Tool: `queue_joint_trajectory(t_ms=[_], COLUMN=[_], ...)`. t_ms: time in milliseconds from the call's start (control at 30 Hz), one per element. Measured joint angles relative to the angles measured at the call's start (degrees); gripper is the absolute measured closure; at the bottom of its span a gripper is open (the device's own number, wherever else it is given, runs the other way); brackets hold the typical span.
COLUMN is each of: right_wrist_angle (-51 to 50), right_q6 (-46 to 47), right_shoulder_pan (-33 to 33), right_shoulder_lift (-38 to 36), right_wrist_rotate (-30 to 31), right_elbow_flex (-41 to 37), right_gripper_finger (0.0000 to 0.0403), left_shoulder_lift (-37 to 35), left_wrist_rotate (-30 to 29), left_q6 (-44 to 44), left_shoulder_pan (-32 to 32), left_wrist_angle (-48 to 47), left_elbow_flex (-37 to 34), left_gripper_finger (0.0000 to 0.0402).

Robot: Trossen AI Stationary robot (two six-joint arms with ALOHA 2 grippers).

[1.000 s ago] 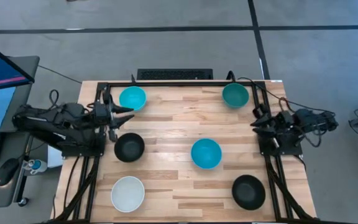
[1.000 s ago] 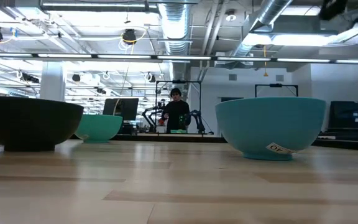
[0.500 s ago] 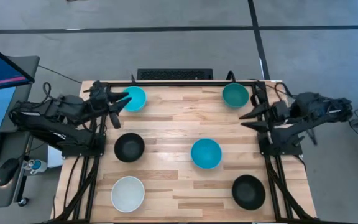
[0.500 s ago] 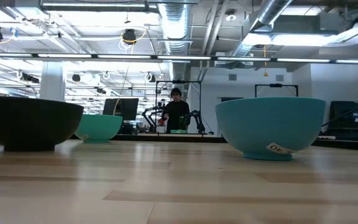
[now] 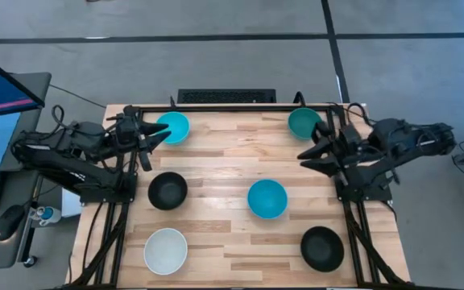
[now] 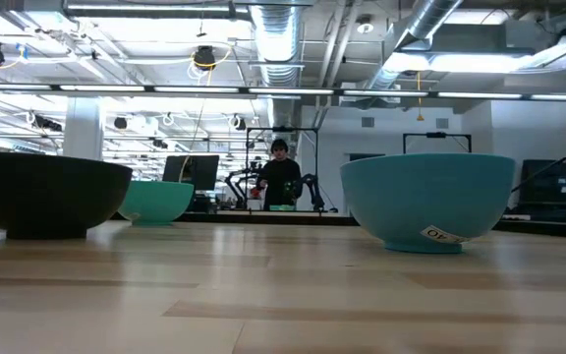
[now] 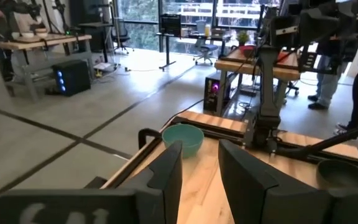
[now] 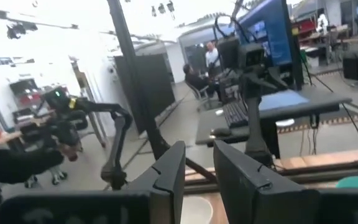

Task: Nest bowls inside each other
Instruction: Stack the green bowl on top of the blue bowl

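Pale wood counter (image 5: 224,169), 6 bowls, all separate, none nested yet. Cyan bowl (image 5: 171,127) at far-left corner, teal-green bowl (image 5: 304,122) at far-right, 1 black bowl (image 5: 167,190) mid-left, blue bowl (image 5: 267,198) centre-right, white bowl (image 5: 166,250) near-left, 2nd black bowl (image 5: 322,246) near-right.

Left pincer (image 5: 161,134) sits just beside the cyan bowl's rim, fingers apart, holding nothing. Right pincer (image 5: 308,151) hangs between the teal-green and blue bowls, fingers apart too, empty.

Handling guess: rigid, light, smooth-walled, so likely slippery. Best hold is 1 finger inside and 1 outside the rim wall; pinching across the full width looks too wide. Probably slides on the wood if nudged. Drop gently into the next bowl, they look hard and may chip or clatter.

Hard to see: the low view shows only 3 bowls, with no arms in it. The left wrist view catches the teal-green bowl across the counter, not the cyan one nearby. The right wrist view cuts off the bowls at its bottom edge. Bowl material: can't tell.
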Motion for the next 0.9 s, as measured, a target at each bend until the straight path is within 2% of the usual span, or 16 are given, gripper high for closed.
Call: queue_joint_trajectory(t_ms=[200, 500, 700, 900], right_wrist_angle=[-1.4, -1.5, -1.0, -1.4], right_q6=[-5.5, -3.6, -4.3, -4.4], right_shoulder_pan=[0.0, 0.0, -3.0, -6.2], right_shoulder_lift=[2.8, 9.4, 12.8, 12.2], right_wrist_rotate=[0.0, 0.0, 0.0, 0.0], right_elbow_flex=[0.0, 0.0, 0.0, 0.0], right_gripper_finger=[0.0294, 0.0294, 0.0294, 0.0294], left_shoulder_lift=[-1.0, -1.4, -1.5, -1.5], left_wrist_rotate=[0.0, 0.0, 0.0, 0.0], left_q6=[1.4, 1.5, 1.5, 1.5], left_shoulder_pan=[0.0, 0.0, 0.0, 0.0], left_wrist_angle=[0.0, 0.0, 0.0, 0.0], left_elbow_flex=[0.0, 0.0, 0.0, 0.0], left_gripper_finger=[0.0305, 0.0305, 0.0305, 0.0305])
